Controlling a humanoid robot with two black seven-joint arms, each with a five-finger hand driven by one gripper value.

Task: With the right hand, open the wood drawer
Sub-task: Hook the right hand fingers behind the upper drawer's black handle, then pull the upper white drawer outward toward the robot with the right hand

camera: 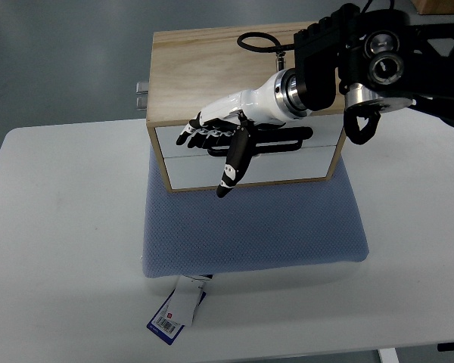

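Drawer of the pale wooden box point(246, 162), white-fronted with a black bar handle point(284, 140), sits shut on a blue foam pad point(250, 231). Right hand point(225, 132) is open at the handle, not yet gripping it; pulling remains.

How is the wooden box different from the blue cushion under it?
The wooden box is light brown wood with white drawer fronts; the blue cushion is soft-looking, dotted fabric. The box stands tall; the cushion lies flat and spreads wider toward the camera. The right hand reaches the box's black handle; the cushion is untouched. Both sit on the white table.
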